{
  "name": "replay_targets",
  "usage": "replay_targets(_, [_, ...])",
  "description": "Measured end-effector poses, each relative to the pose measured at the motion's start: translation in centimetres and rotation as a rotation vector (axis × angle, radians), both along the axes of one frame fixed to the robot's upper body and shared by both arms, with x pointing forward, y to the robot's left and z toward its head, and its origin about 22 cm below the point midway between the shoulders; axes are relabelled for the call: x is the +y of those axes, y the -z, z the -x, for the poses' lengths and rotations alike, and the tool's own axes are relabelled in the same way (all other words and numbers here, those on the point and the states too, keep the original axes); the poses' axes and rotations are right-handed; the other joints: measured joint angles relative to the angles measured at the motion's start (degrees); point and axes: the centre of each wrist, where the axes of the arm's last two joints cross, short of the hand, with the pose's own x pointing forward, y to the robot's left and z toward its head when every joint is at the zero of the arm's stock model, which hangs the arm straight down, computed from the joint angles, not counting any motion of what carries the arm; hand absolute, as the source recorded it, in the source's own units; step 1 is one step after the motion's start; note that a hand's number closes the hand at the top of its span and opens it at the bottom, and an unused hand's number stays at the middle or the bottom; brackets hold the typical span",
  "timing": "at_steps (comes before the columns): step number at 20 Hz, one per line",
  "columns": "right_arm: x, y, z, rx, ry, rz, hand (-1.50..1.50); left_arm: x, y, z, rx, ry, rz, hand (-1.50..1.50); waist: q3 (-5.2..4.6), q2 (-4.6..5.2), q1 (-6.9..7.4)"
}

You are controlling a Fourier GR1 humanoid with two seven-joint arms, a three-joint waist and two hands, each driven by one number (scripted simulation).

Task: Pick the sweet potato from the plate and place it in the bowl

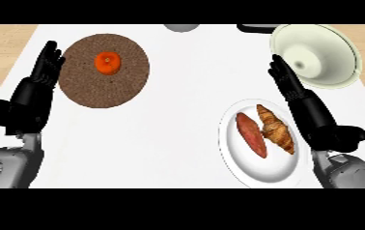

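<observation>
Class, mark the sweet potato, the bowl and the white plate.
sweet potato (251, 135): head view, middle of its body.
bowl (336, 43): head view, its pale wall.
white plate (265, 172): head view, bare lower part.

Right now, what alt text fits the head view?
A sweet potato lies beside a croissant on a white plate, a pale bowl beyond it. The left hand and right hand rest open at the sides; an orange sits on a brown mat.

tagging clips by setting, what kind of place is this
Probably a kitchen counter set for food: a white countertop bearing a plate with a sweet potato and a croissant, plus a pale bowl nearby.
</observation>
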Motion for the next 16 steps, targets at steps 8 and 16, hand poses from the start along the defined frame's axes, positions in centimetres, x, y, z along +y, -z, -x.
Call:
replay_targets(8, [6.8, -1.6, 2.4, -0.09, -0.582, -0.045, -1.5, 0.5, -0.5, -0.6, -0.055, -0.017, 0.075, 0.0, -0.78, -0.64, 2.31])
replay_targets(16, [3.0, 2.2, 6.9, -0.312, -0.631, -0.023, -1.5, 3.3, 0.1, -0.2, -0.063, -0.051, 0.138, 0.0, -0.76, -0.53, 0.04])
